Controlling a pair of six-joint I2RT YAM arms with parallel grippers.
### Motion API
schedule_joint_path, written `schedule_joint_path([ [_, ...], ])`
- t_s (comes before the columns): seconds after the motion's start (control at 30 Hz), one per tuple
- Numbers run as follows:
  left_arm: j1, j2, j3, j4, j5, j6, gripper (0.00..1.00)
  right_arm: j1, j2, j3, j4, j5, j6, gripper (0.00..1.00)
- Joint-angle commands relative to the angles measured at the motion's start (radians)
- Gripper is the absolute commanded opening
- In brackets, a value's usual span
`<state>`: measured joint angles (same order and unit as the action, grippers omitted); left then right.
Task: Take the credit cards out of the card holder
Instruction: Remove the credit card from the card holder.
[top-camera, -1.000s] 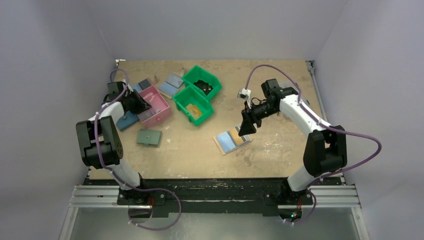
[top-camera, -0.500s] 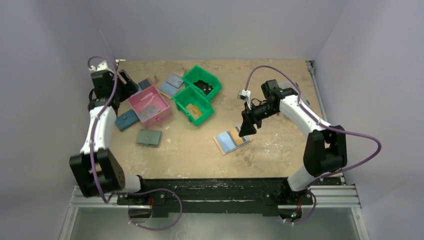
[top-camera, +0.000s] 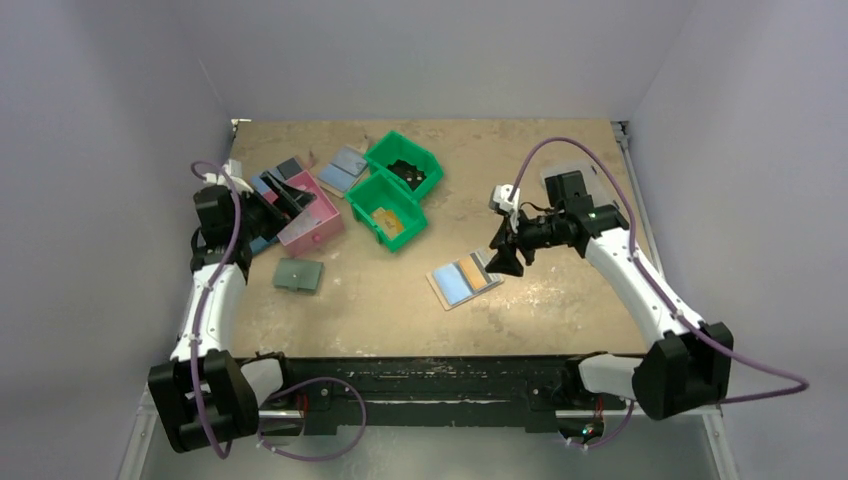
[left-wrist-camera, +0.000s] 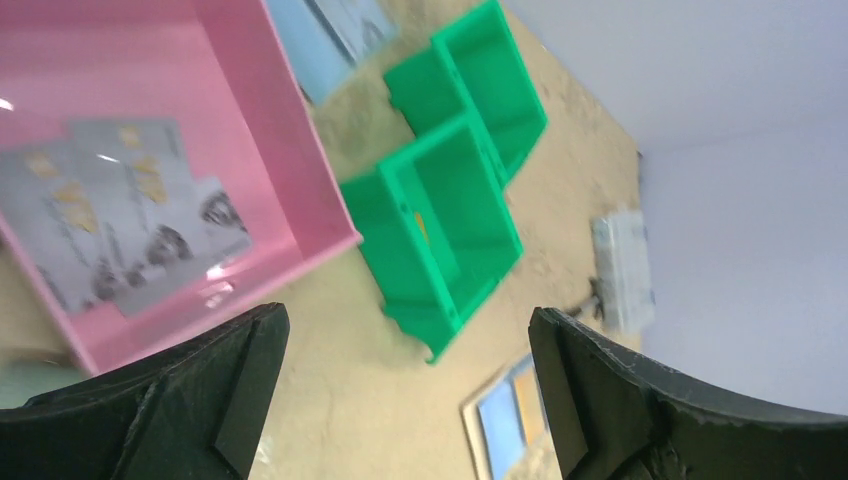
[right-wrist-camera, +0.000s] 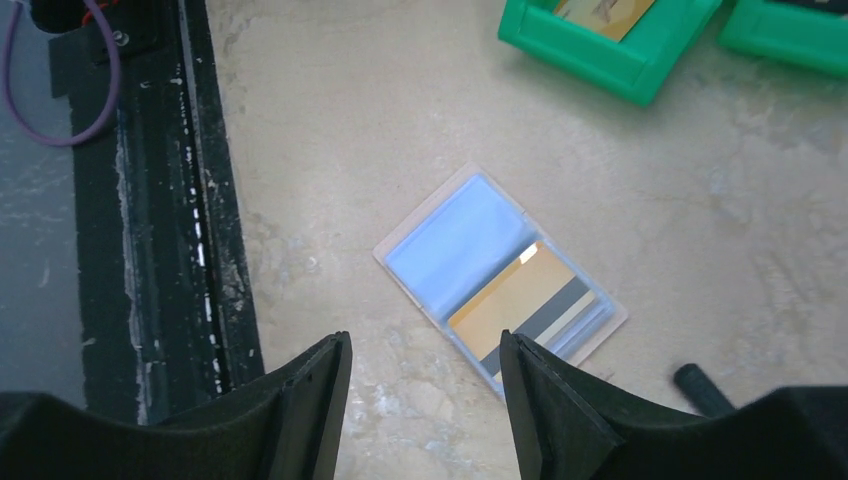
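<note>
The small flat beige-tan folding card holder (top-camera: 462, 283) lies open on the sandy table (top-camera: 380, 310), right of centre, its long axis slanting from near-left to far-right. A thin yellow-orange credit card (right-wrist-camera: 512, 298) sits in its grey striped half, the half toward the right hand (top-camera: 500, 262). That hand hovers well above the holder's right end, fingers partly apart and empty, and is far nearer than the left hand (top-camera: 285, 195), which gapes wide above the pink plastic bin (top-camera: 322, 225). A second ago the left hand was almost closed, and the right arm's elbow has since swung outward and toward the near edge.
</note>
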<state>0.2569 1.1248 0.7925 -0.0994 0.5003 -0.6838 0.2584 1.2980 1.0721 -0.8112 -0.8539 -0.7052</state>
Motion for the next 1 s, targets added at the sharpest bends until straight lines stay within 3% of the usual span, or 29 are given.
schedule_joint_path([
  [0.0,-0.06,-0.124,-0.054,0.15,0.15,-0.102,0.99,-0.004,-0.105,-0.033,0.12,0.0,-0.078,0.65],
  [0.13,-0.219,-0.144,-0.037,0.049,0.158,-0.033,0.98,-0.004,-0.067,-0.021,-0.071,-0.09,-0.397,0.67],
  [0.2,-0.314,-0.155,-0.034,0.019,0.136,-0.007,0.97,-0.005,-0.041,-0.01,-0.144,-0.126,-0.462,0.67],
  [0.33,-0.481,-0.213,-0.091,0.06,0.052,-0.028,0.96,-0.004,-0.024,-0.026,-0.14,-0.159,-0.476,0.67],
  [0.47,-0.627,-0.24,-0.21,0.222,-0.034,-0.114,0.96,-0.004,-0.014,-0.05,-0.114,-0.143,-0.467,0.67],
  [0.7,-0.924,-0.131,-0.292,0.438,-0.223,-0.173,0.96,-0.004,0.015,-0.075,-0.097,-0.13,-0.467,0.67],
  [0.97,-1.046,0.089,-0.34,0.697,-0.312,-0.264,0.9,-0.004,0.026,-0.122,-0.022,-0.095,-0.405,0.66],
])
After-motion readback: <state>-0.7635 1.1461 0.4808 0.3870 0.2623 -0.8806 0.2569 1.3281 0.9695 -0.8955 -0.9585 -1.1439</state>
